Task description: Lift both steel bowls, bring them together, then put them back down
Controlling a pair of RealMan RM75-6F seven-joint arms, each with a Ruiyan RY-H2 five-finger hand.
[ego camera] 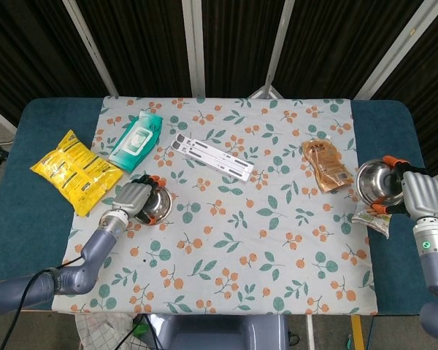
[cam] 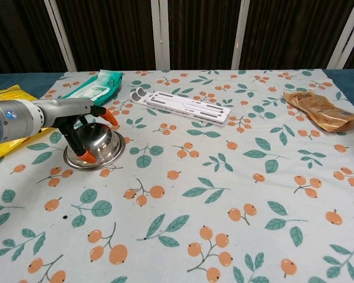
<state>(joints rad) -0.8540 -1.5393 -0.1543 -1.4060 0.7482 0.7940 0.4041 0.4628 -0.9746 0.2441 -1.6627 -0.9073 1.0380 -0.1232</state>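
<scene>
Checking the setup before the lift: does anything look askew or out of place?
The left steel bowl lies upside down, rim on the cloth, under the left hand. The right steel bowl is held mouth-up in the right hand, above a small packet.

The middle of the worktop [ego camera: 233,240], from the centre down to six o'clock, is bare patterned cloth, a wide lane between the two hands. The white slotted strip [ego camera: 213,155] lies slantwise just above centre, toward twelve o'clock, bounding that lane. At ten o'clock the teal wipes pack [ego camera: 136,141] and, farther toward nine, the yellow snack bag [ego camera: 74,172] crowd the left hand [ego camera: 133,199] and the left steel bowl [ego camera: 156,205]. At three o'clock the brown pouch [ego camera: 325,165] lies just inboard of the right steel bowl [ego camera: 377,180], and a small crumpled packet [ego camera: 372,218] lies under the right hand [ego camera: 419,194].
</scene>
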